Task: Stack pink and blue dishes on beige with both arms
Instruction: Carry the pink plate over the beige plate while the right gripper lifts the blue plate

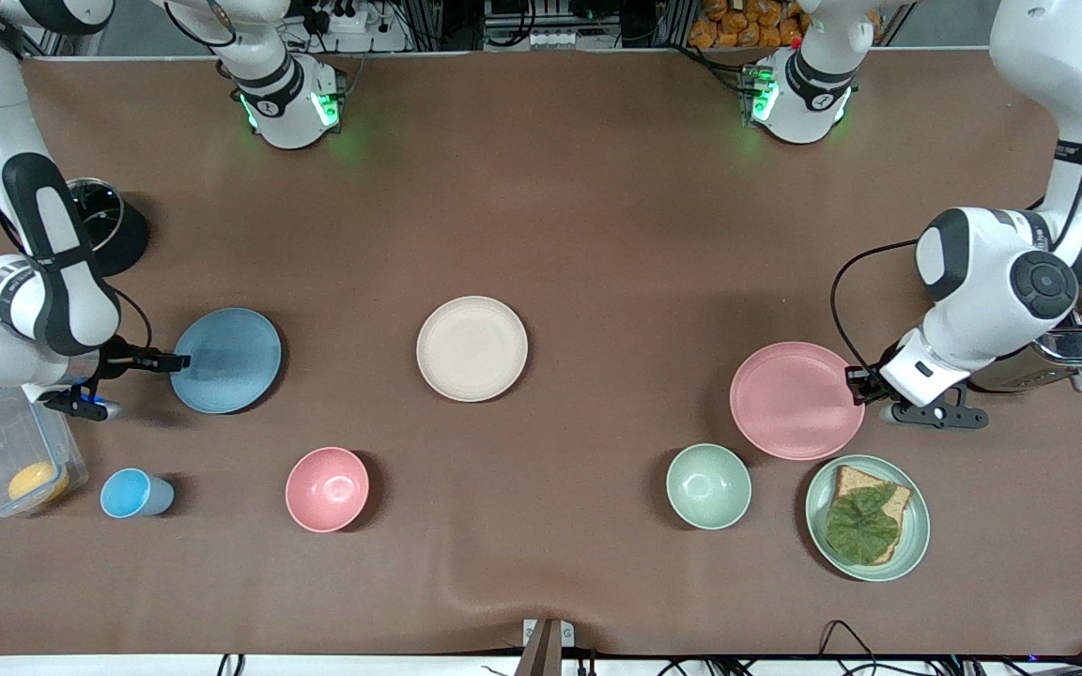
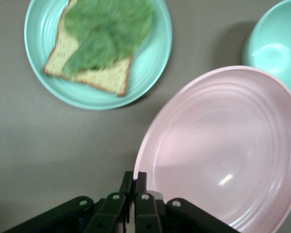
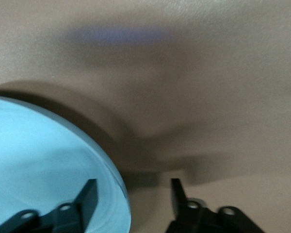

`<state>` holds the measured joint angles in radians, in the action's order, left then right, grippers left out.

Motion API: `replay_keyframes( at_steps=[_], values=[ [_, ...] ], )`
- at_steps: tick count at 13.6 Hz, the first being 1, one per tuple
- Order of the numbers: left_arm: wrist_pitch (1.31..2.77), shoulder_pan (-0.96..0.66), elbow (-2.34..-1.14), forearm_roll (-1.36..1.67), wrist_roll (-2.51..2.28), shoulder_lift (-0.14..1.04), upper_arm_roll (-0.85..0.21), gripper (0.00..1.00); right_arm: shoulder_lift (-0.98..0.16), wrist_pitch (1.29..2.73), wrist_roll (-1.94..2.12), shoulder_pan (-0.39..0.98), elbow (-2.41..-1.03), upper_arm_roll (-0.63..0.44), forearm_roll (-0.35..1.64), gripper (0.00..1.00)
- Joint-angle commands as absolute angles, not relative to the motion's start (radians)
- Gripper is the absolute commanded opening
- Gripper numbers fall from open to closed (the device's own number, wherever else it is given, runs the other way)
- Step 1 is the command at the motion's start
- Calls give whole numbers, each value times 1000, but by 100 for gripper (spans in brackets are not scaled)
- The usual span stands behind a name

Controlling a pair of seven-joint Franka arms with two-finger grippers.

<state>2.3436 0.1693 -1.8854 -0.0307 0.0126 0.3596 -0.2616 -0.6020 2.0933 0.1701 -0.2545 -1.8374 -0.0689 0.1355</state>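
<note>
The cream-beige plate [image 1: 471,347] lies flat at the table's middle. Toward the left arm's end sits the pale pink plate [image 1: 790,404], and my left gripper [image 1: 858,383] is shut on its rim; the wrist view shows the two fingers [image 2: 128,182] pinched together on the pink plate's [image 2: 223,155] edge. The light blue plate [image 1: 231,361] is toward the right arm's end. My right gripper [image 1: 173,361] is open and straddles its rim, with one finger [image 3: 89,196] over the blue plate [image 3: 43,160] and the other over the table.
Nearer the camera stand a blue cup [image 1: 135,494], a pink bowl [image 1: 327,488], a green bowl [image 1: 708,485] and a green plate with toast and leaf [image 1: 868,516]. A clear container [image 1: 10,465] sits by the right arm and a toaster [image 1: 1058,352] by the left.
</note>
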Motion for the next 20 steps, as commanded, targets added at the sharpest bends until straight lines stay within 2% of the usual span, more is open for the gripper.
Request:
replay_keyframes(
  at_steps=[1,3,4,7,10,12,16,20],
  values=[
    [2170,146,-1699,3,-15,390,-307,0,-583,2082,181,-264,-1853,-60,152,36],
    [2094,73,-1648,-3,-118,397,-308,0,-583,2062,181,-264,-1852,-60,152,25],
    [2077,42,-1635,3,-159,397,-308,0,-583,2060,184,-265,-1852,-60,152,13],
    [2059,-67,-1635,46,-309,402,-314,0,-591,2060,235,-276,-1850,-60,161,0],
    [2077,-175,-1634,72,-434,448,-314,0,-592,2056,282,-285,-1845,-61,176,0],
    [2105,-253,-1588,72,-530,486,-313,0,-591,2025,282,-293,-1841,-60,179,0],
    [2108,-354,-1487,66,-725,555,-308,0,-581,1879,285,-291,-1776,-58,215,0],
    [2108,-373,-1467,67,-749,549,-307,0,-571,1741,279,-281,-1711,-58,224,0]
  ],
)
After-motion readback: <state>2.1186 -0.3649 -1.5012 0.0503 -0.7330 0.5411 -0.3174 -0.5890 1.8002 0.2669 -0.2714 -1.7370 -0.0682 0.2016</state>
